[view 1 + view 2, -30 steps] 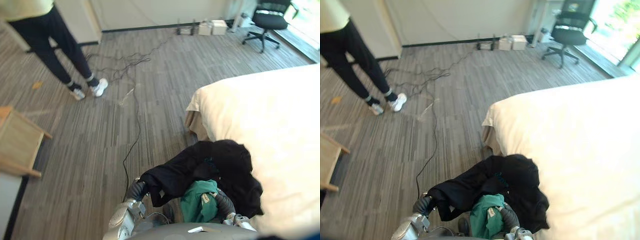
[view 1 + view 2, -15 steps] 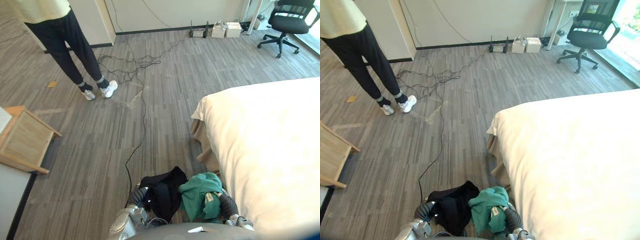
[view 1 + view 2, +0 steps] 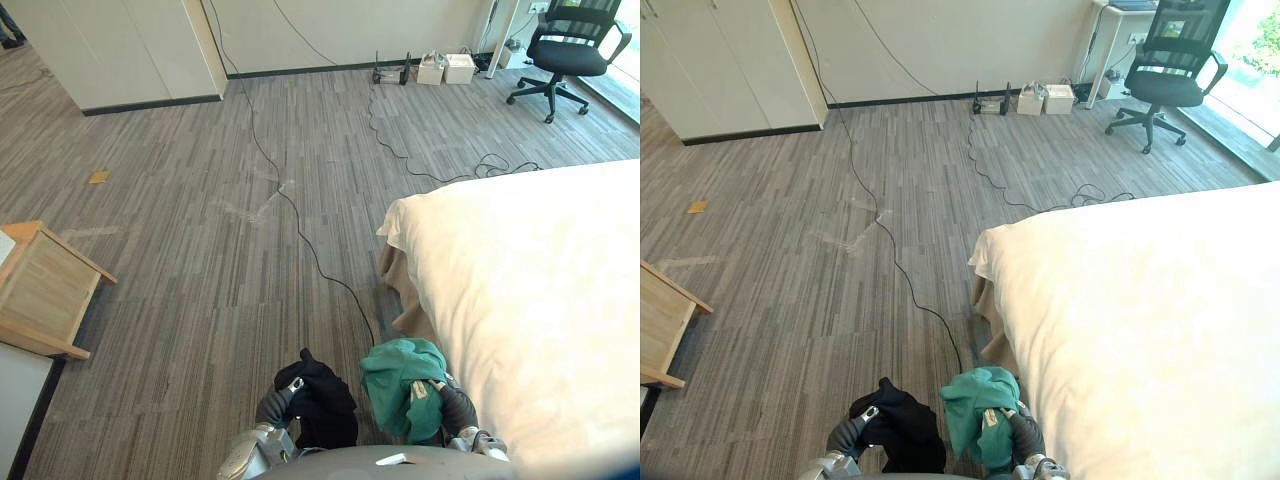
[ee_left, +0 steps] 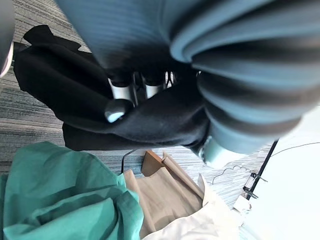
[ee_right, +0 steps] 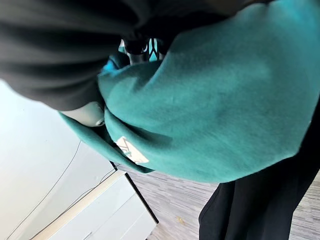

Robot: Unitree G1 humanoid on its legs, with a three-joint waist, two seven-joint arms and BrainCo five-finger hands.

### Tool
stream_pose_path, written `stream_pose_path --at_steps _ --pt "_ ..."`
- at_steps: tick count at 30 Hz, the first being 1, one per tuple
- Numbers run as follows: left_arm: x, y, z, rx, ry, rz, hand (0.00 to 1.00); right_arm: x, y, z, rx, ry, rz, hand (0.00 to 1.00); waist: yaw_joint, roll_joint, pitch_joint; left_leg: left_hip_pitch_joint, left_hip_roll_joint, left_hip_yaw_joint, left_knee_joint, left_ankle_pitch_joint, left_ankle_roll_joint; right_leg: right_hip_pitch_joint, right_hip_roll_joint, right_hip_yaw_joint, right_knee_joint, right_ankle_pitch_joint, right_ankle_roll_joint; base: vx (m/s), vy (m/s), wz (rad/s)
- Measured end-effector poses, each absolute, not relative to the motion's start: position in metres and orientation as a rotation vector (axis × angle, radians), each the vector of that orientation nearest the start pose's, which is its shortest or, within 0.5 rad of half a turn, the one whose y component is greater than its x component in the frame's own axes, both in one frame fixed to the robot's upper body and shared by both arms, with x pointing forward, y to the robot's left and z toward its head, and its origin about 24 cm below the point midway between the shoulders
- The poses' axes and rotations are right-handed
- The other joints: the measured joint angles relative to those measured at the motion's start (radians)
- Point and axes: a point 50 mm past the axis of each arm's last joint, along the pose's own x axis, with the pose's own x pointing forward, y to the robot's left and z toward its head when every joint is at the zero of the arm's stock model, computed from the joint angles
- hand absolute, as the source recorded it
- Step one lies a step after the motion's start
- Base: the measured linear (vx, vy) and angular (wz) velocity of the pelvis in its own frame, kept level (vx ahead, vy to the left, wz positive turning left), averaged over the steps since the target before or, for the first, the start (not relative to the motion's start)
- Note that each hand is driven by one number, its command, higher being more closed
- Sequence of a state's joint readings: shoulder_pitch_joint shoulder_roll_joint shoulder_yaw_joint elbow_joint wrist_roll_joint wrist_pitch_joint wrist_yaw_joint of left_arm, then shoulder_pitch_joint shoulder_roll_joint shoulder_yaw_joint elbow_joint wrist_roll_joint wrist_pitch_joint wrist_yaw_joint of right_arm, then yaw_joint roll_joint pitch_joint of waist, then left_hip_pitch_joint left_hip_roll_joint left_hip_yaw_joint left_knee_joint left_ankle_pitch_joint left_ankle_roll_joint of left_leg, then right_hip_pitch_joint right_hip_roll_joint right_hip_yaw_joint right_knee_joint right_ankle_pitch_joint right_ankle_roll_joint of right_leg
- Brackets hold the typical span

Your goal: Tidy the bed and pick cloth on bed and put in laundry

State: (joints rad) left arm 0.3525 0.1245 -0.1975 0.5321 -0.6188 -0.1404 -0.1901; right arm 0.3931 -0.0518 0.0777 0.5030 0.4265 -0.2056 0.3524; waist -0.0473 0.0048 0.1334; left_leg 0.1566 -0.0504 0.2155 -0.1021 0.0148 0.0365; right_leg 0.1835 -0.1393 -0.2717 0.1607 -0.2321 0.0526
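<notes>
Low in the left eye view my left hand (image 3: 276,404) is shut on a bunched black cloth (image 3: 322,398) that hangs over the floor beside the bed. Its wrist view has the fingers (image 4: 121,94) curled into the black cloth (image 4: 65,80). My right hand (image 3: 456,408) is shut on a green cloth (image 3: 398,372) with a pale label, held by the bed's near corner. From the right wrist the green cloth (image 5: 215,110) wraps over the hand (image 5: 88,114), and the black cloth (image 5: 260,200) hangs beyond it. The bed (image 3: 530,290) has a smooth cream cover.
A light wooden stand (image 3: 45,290) sits at the left edge. A black cable (image 3: 300,215) runs across the grey carpet toward the bed corner. White cupboard doors (image 3: 110,45), small boxes (image 3: 445,68) and a black office chair (image 3: 570,50) line the far wall.
The black cloth has come off the bed corner and is now bunched small in my left hand. The camera has turned, and the person at the upper left is out of the picture.
</notes>
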Motion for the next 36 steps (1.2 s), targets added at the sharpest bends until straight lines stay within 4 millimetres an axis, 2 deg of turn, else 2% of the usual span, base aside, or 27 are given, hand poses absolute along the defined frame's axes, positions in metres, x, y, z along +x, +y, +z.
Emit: stream_pose_path --at_steps 6,10,12,13,14,15,17,19,22,24,26,28,29,30,31,33,34,36 --pt "0.085 0.149 -0.119 -0.489 0.690 0.021 1.00 0.089 -0.154 -0.119 0.421 0.655 0.042 1.00 0.007 0.000 -0.001 0.001 0.003 -0.006 0.002 -0.001 -0.001 0.017 0.010 -0.007 -0.033 0.012 -0.001 0.01 -0.016 0.04" --pt "0.080 0.157 -0.120 -0.465 0.649 0.105 1.00 0.088 -0.155 -0.125 0.381 0.681 0.002 1.00 0.014 -0.006 -0.005 -0.004 0.002 -0.028 0.012 -0.006 -0.007 0.034 0.012 -0.033 -0.051 0.012 -0.001 0.01 -0.043 0.17" --pt "0.084 0.164 -0.119 -0.445 0.619 0.142 1.00 0.089 -0.159 -0.127 0.335 0.700 0.017 1.00 0.020 -0.011 -0.003 -0.099 0.015 -0.034 0.205 -0.091 -0.017 0.033 0.005 -0.054 -0.049 0.012 -0.001 0.05 -0.037 0.24" --pt "0.088 0.168 -0.117 -0.440 0.604 0.163 1.00 0.088 -0.161 -0.127 0.316 0.705 0.029 1.00 0.038 -0.009 0.004 -0.159 0.028 -0.031 0.330 -0.124 -0.035 0.035 0.003 -0.061 -0.049 0.012 -0.001 0.01 -0.034 0.22" --pt "0.094 0.174 -0.116 -0.438 0.582 0.200 1.00 0.089 -0.165 -0.126 0.300 0.704 0.033 1.00 0.043 -0.009 0.019 -0.238 0.045 -0.032 0.503 -0.143 -0.063 0.047 0.005 -0.080 -0.051 0.011 -0.003 -0.02 -0.027 0.30" --pt "0.096 0.178 -0.115 -0.440 0.568 0.218 1.00 0.089 -0.167 -0.125 0.291 0.698 0.035 1.00 0.043 -0.003 0.035 -0.283 0.062 -0.033 0.610 -0.144 -0.065 0.068 0.011 -0.099 -0.054 0.010 -0.005 -0.04 -0.013 0.34" --pt "0.097 0.183 -0.114 -0.440 0.561 0.239 1.00 0.089 -0.175 -0.124 0.266 0.698 0.036 1.00 0.051 0.015 0.050 -0.321 0.086 -0.031 0.714 -0.144 -0.065 0.104 0.024 -0.127 -0.056 0.003 -0.010 -0.02 0.021 0.36" --pt "0.100 0.182 -0.114 -0.440 0.563 0.231 1.00 0.089 -0.177 -0.124 0.262 0.698 0.033 1.00 0.054 0.015 0.052 -0.316 0.078 -0.030 0.686 -0.144 -0.065 0.109 0.022 -0.153 -0.057 0.004 -0.009 0.00 0.033 0.50" --pt "0.106 0.176 -0.114 -0.459 0.569 0.215 1.00 0.091 -0.180 -0.122 0.253 0.681 0.039 1.00 0.051 0.021 0.060 -0.282 0.061 0.000 0.540 -0.144 -0.065 0.100 0.021 -0.208 -0.058 0.010 -0.003 -0.04 0.037 0.62" --pt "0.099 0.171 -0.117 -0.476 0.597 0.220 1.00 0.088 -0.180 -0.122 0.242 0.684 0.051 1.00 0.059 0.020 0.061 -0.255 0.046 0.005 0.456 -0.136 -0.053 0.104 0.021 -0.237 -0.071 0.016 0.000 -0.08 0.027 0.41" --pt "0.091 0.171 -0.119 -0.473 0.617 0.226 1.00 0.089 -0.178 -0.121 0.232 0.671 0.068 1.00 0.069 0.020 0.061 -0.251 0.046 0.024 0.437 -0.137 -0.049 0.104 0.023 -0.238 -0.076 0.020 0.003 -0.09 0.037 0.15" --pt "0.085 0.170 -0.120 -0.447 0.635 0.214 1.00 0.090 -0.178 -0.120 0.227 0.657 0.073 1.00 0.069 0.026 0.057 -0.245 0.050 0.039 0.430 -0.165 -0.009 0.101 0.027 -0.237 -0.072 0.014 0.009 -0.06 0.054 0.08" --pt "0.078 0.169 -0.122 -0.442 0.655 0.219 1.00 0.092 -0.178 -0.119 0.222 0.648 0.079 1.00 0.070 0.032 0.052 -0.244 0.052 0.052 0.433 -0.194 0.033 0.092 0.024 -0.231 -0.046 -0.007 0.021 -0.02 0.043 -0.01" --pt "0.076 0.169 -0.122 -0.436 0.659 0.218 1.00 0.093 -0.177 -0.118 0.221 0.643 0.082 1.00 0.072 0.031 0.050 -0.245 0.052 0.056 0.439 -0.199 0.039 0.085 0.018 -0.225 -0.031 -0.017 0.025 -0.01 0.077 -0.19" --pt "0.075 0.169 -0.122 -0.428 0.660 0.215 1.00 0.094 -0.176 -0.115 0.216 0.628 0.095 1.00 0.092 0.029 0.043 -0.245 0.049 0.077 0.451 -0.220 0.047 0.061 -0.003 -0.204 0.017 -0.047 0.031 0.06 0.099 -0.38" --pt "0.072 0.169 -0.123 -0.426 0.668 0.215 1.00 0.088 -0.174 -0.115 0.224 0.629 0.115 1.00 0.102 0.016 0.017 -0.246 0.036 0.093 0.458 -0.260 0.060 0.030 -0.035 -0.176 0.091 -0.075 0.061 0.14 0.120 -0.37" --pt "0.068 0.172 -0.124 -0.411 0.673 0.216 1.00 0.086 -0.168 -0.113 0.221 0.603 0.152 1.00 0.091 -0.001 0.006 -0.238 0.021 0.102 0.465 -0.289 0.079 -0.123 -0.105 -0.078 0.495 -0.076 0.081 0.17 0.077 -0.13" --pt "0.068 0.176 -0.123 -0.397 0.665 0.212 1.00 0.084 -0.164 -0.112 0.231 0.586 0.158 1.00 0.077 -0.011 0.014 -0.205 0.002 0.101 0.459 -0.298 0.081 -0.199 -0.146 -0.038 0.713 0.008 0.065 0.18 0.065 0.01"
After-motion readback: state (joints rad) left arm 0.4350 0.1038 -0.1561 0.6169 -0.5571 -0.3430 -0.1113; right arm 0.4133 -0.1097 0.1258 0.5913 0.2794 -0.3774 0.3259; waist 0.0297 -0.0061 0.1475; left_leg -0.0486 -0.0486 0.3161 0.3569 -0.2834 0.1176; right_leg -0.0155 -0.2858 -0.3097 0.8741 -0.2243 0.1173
